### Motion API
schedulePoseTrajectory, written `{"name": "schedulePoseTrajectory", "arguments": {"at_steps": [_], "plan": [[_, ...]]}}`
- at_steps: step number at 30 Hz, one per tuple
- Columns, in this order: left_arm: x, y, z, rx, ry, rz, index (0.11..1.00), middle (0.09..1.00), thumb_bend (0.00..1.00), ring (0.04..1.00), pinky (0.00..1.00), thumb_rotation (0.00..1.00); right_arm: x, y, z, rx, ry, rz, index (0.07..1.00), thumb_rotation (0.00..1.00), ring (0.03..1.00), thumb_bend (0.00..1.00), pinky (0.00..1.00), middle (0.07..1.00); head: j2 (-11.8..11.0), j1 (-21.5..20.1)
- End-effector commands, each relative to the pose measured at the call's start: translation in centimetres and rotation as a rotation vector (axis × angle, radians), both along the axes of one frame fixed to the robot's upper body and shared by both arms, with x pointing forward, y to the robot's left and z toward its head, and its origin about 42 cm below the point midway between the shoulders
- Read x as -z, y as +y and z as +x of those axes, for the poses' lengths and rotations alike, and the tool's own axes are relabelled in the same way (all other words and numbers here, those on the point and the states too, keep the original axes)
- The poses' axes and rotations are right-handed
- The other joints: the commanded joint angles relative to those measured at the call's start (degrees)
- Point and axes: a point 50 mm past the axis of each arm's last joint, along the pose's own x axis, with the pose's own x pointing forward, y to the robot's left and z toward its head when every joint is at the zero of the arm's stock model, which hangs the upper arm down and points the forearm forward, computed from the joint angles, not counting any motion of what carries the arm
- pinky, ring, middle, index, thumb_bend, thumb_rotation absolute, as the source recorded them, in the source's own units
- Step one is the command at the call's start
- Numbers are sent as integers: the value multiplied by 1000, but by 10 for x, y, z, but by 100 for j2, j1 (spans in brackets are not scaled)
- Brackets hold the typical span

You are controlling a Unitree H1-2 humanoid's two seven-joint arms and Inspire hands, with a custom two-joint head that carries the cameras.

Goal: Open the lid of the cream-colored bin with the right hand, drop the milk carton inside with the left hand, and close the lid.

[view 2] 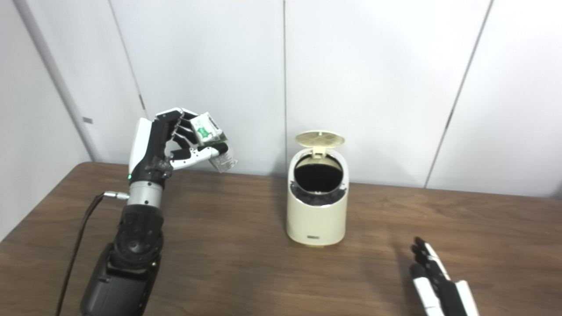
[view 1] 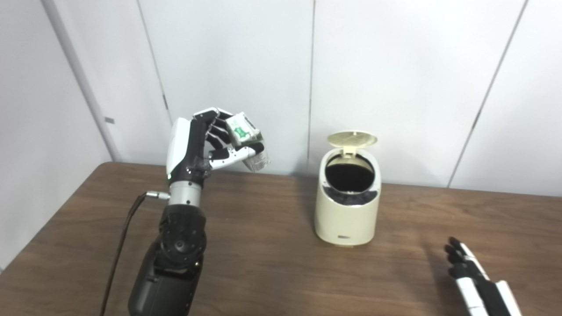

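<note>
Milk carton first: I see it up in the air, clamped in my left hand, well above the table and off to the left of the bin. It is tilted, white with a green print on the face turned toward me, and its lower end looks pale and partly see-through, poking out past the fingers. The fingers curl round it from behind and above, with the thumb on the near side, so the hand is closed on the carton. The left forearm rises nearly straight up from the bottom edge, wrist upright, with the white back of the hand facing left and the palm turned toward the bin. A dark cable hangs from the wrist down toward the table edge.

The cream-colored bin stands upright on the table near the back, close to the wall. Its lid is flipped up and stands behind the opening, underside toward me. The mouth is open and dark inside; I can make out a black liner bunched around the rim, but I cannot tell whether anything lies at the bottom. The carton and the bin are apart, with clear space between them.

My right hand is at the bottom right, well above the table surface and apart from the bin. Its fingers are stretched out straight and close side by side, holding nothing.
</note>
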Motion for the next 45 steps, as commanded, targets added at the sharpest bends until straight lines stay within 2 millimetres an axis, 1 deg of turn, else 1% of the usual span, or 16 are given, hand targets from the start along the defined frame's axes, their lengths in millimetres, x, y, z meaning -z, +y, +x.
{"name": "schedulePoseTrajectory", "arguments": {"at_steps": [1,5,8,10,16,20,27,30,32,39,45], "plan": [[-38,-12,-3,53,-136,19,503,474,479,442,366,0,-12,5,3,-5,-83,1,936,1000,922,560,848,918,14,-24],[-43,-24,-7,104,-162,34,505,477,478,441,357,0,-11,11,3,-15,-81,8,937,1000,918,563,816,921,35,-239],[-45,-35,-8,121,-186,81,531,490,472,416,314,0,-10,15,3,-16,-74,8,937,1000,919,585,829,922,35,-357],[-45,-40,-7,132,-199,99,524,485,473,413,315,0,-10,18,3,-15,-76,2,936,1000,916,596,827,922,37,-456],[-39,-57,-5,156,-209,97,515,480,476,431,320,0,-12,24,2,-12,-85,-38,935,1000,904,581,826,916,45,-601],[-37,-68,-2,181,-204,66,517,472,476,425,326,0,-13,27,3,-8,-90,-48,933,1000,905,592,835,915,39,-643],[-31,-87,4,230,-183,20,512,476,477,433,340,0,-16,32,4,-6,-102,-44,933,1000,900,593,803,913,28,-725],[-27,-94,7,238,-184,12,513,479,476,428,331,0,-17,33,4,-11,-104,-38,940,1000,907,589,806,919,34,-720],[-25,-98,10,241,-184,0,514,480,476,425,326,0,-17,34,4,-14,-104,-36,945,1000,915,583,824,924,34,-727],[-15,-113,19,261,-185,-20,520,487,474,418,312,0,-16,37,6,-25,-107,-9,954,1000,928,593,843,937,32,-738],[-9,-125,28,282,-192,-31,519,488,474,413,320,0,-18,39,6,-17,-108,-29,949,1000,920,585,836,929,23,-742]]}}
